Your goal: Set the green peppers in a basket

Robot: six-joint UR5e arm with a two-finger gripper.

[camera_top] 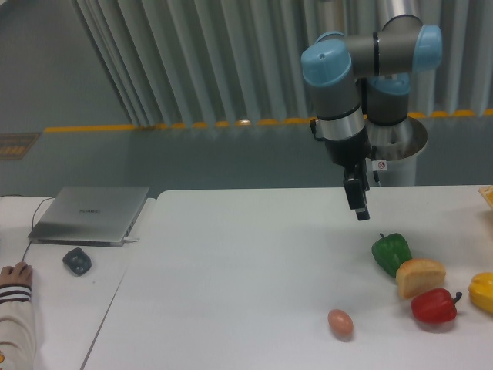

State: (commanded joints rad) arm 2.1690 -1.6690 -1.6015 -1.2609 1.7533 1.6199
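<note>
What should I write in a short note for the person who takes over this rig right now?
End effector: in the air above the table, holding nothing; open or shut cannot be told from this view.
Green pepper: on the table, below and right of the end effector, touching the bread roll. Red pepper, yellow pepper and egg lie nearby.
Done: nothing, the pepper is not grasped.
Left: grasp the green pepper and place it in a basket. No basket is in view.

A robot lab: corrugated metal wall [200, 62], yellow floor line [154, 126], laptop [91, 213].
</note>
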